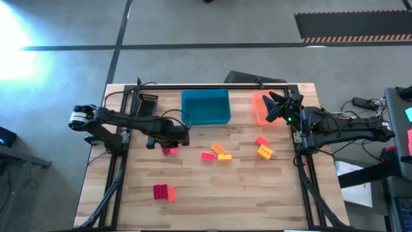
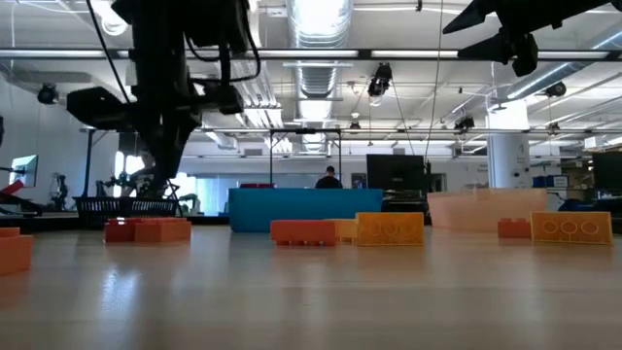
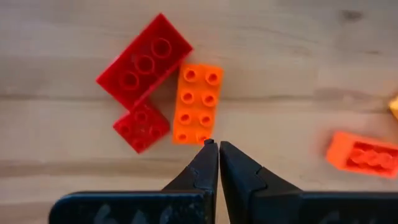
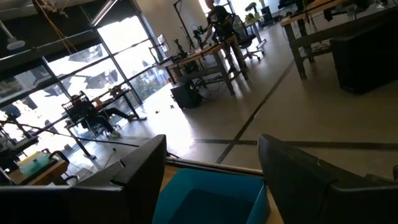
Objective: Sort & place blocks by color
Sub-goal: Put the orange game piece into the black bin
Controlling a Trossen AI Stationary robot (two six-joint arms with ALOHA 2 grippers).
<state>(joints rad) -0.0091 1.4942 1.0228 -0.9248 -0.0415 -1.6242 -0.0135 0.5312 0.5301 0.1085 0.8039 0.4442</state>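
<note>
From above: left gripper over blocks left of tabletop centre, more blocks mid-table and by the near edge; right gripper above the orange tray at the far edge. Level view: blocks flat on wood. Left wrist: fingers pressed together, empty, just short of an orange block touching two red ones. Right wrist: fingers spread wide. Probably light, rigid, slick (grip across long flat sides).

In the high view the left gripper covers most of a red block at its 6 o'clock. The black tray is partly hidden behind that arm.
</note>
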